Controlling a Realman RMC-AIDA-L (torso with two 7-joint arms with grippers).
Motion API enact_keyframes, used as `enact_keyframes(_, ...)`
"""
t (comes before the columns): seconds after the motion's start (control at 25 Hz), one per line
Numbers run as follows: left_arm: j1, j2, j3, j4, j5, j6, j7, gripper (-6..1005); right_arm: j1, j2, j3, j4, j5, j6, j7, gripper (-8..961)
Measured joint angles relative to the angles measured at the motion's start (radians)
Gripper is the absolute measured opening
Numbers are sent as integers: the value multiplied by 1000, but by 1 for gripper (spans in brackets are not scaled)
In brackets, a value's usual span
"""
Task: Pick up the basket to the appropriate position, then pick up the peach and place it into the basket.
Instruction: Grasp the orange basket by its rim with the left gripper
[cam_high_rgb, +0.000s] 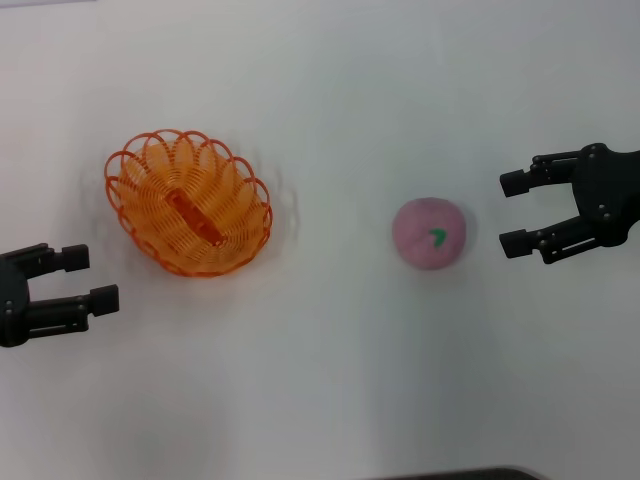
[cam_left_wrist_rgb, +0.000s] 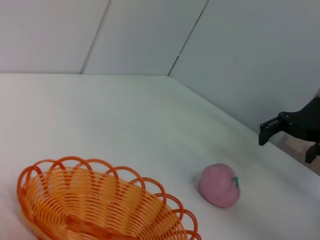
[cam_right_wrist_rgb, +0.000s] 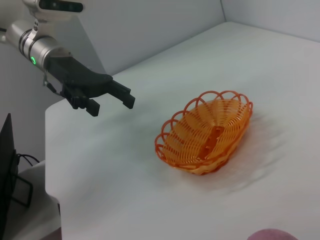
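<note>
One basket (cam_high_rgb: 188, 202) sits at ten o'clock on the white surface (cam_high_rgb: 330, 380), one peach (cam_high_rgb: 430, 232) at three. Two pincers, both spread and empty: left pincer (cam_high_rgb: 92, 279) at nine, right pincer (cam_high_rgb: 514, 213) beside the peach.

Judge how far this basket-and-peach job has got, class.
Nothing looks done yet. The basket sits empty on the table, and the peach lies apart from it. The left gripper and right gripper are open, holding nothing. Both moves remain.

Lab: bare white table (cam_high_rgb: 330, 380), grey walls (cam_left_wrist_rgb: 150, 35)
</note>
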Motion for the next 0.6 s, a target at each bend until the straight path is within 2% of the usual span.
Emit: enact_keyframes(0.6,-4,-1,0,1,0,7,-1,872,1,2,-2,0,-1,1,1,947)
